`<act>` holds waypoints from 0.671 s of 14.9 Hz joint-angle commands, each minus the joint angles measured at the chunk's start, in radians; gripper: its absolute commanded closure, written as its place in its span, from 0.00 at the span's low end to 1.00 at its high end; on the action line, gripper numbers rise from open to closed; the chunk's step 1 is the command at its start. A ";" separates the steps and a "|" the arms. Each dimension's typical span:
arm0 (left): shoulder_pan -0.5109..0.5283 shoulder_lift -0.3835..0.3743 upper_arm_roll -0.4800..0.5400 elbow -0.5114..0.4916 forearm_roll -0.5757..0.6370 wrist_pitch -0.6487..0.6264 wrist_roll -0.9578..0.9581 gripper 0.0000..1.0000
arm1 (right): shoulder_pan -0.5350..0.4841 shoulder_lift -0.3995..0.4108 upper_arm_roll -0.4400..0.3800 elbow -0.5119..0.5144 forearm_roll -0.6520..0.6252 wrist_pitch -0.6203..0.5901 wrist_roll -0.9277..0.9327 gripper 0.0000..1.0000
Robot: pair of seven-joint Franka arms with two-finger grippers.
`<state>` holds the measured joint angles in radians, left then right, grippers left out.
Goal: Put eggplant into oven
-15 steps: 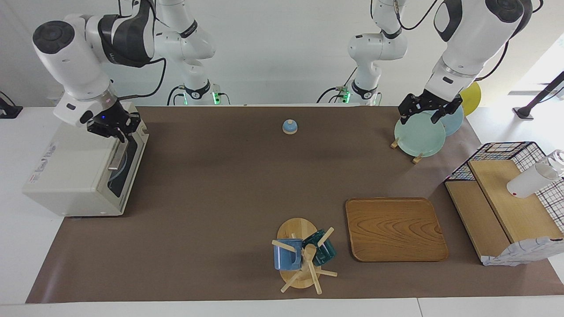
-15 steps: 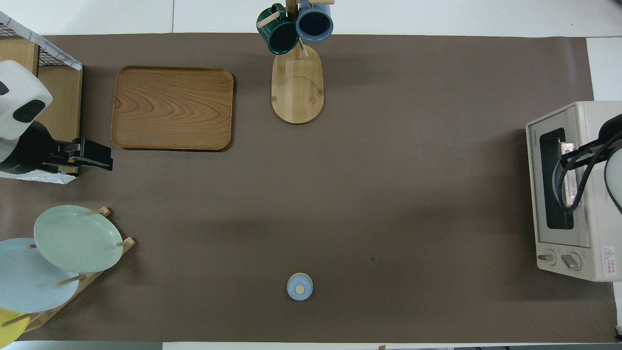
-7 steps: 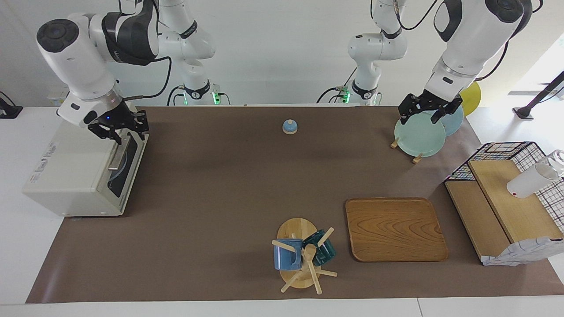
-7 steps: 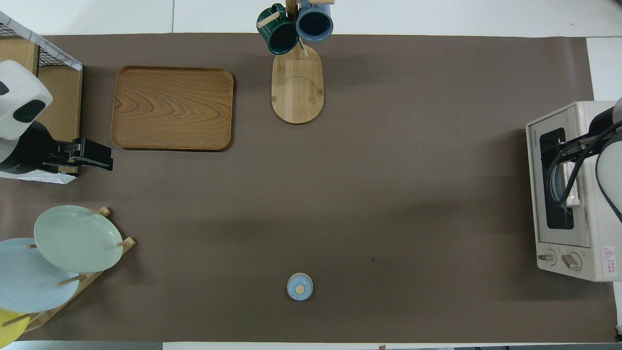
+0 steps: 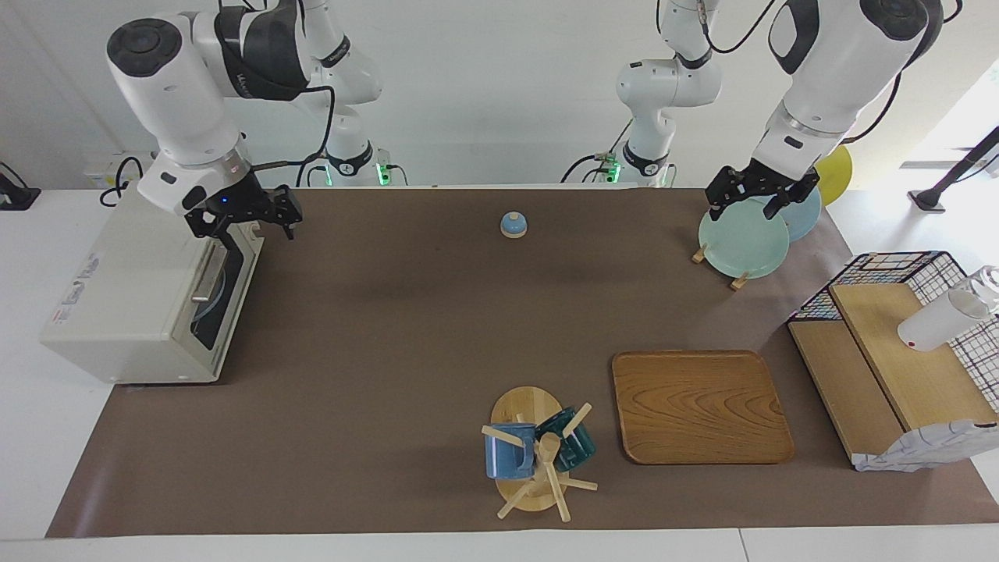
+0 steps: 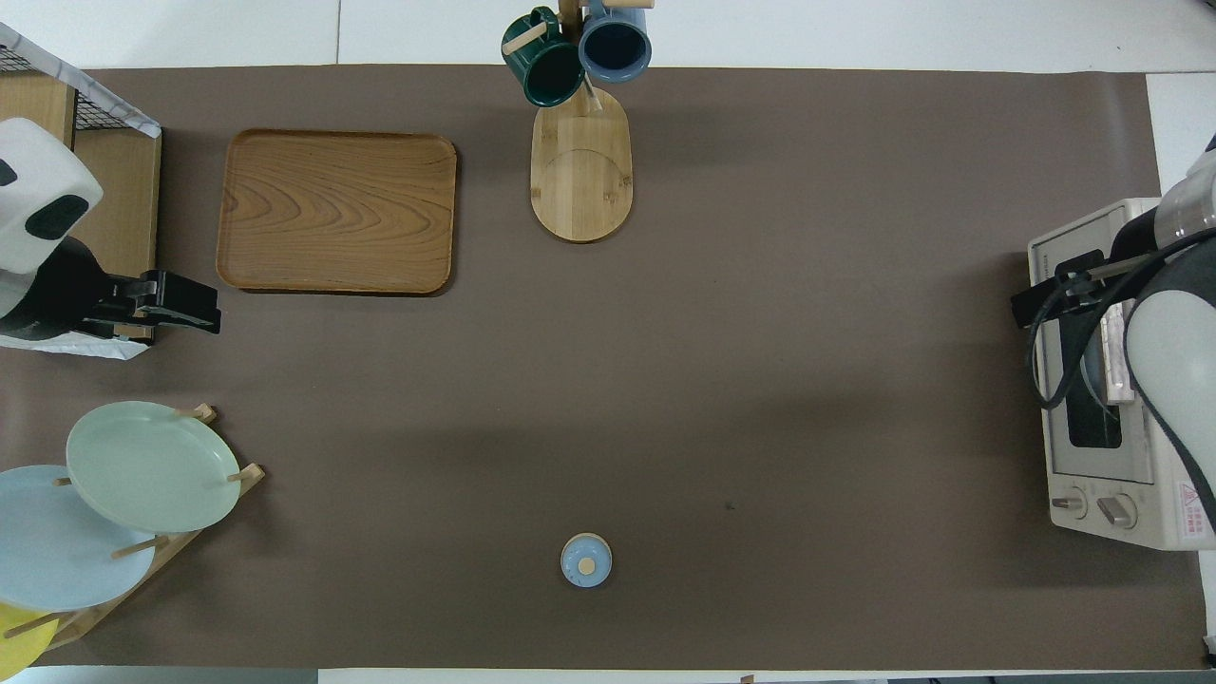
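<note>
The cream-white oven (image 5: 133, 297) stands at the right arm's end of the table with its dark glass door (image 5: 209, 316) shut; it also shows in the overhead view (image 6: 1092, 475). A pale round shape shows faintly through the glass. The eggplant is not visible in either view. My right gripper (image 5: 243, 226) hangs in the air over the oven's front top edge, at the end nearer the robots, and holds nothing; it also shows in the overhead view (image 6: 1045, 299). My left gripper (image 5: 745, 207) waits, open and empty, over the plate rack; in the overhead view (image 6: 195, 309) it appears beside the wire basket.
A plate rack (image 5: 741, 238) with green, blue and yellow plates stands at the left arm's end. A wire basket (image 5: 897, 312) with wooden boards, a wooden tray (image 5: 698, 406), a mug tree (image 5: 535, 453) with two mugs and a small blue bell (image 5: 513, 225) are also on the brown mat.
My right gripper has risen from the oven's door top and swung toward the middle of the table. The left arm has not moved.
</note>
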<state>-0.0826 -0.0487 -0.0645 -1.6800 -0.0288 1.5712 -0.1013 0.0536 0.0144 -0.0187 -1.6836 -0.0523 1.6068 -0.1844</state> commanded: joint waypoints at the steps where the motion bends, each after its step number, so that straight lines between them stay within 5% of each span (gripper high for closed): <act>1: 0.011 -0.014 -0.005 -0.007 0.007 0.006 -0.001 0.00 | 0.000 -0.016 -0.033 -0.004 0.031 -0.013 0.006 0.00; 10: 0.011 -0.014 -0.005 -0.009 0.007 0.006 -0.001 0.00 | -0.001 -0.073 -0.052 -0.010 0.045 -0.034 0.095 0.00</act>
<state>-0.0826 -0.0487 -0.0645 -1.6800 -0.0288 1.5712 -0.1013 0.0545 -0.0361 -0.0664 -1.6826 -0.0408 1.5861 -0.1010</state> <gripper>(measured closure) 0.000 0.000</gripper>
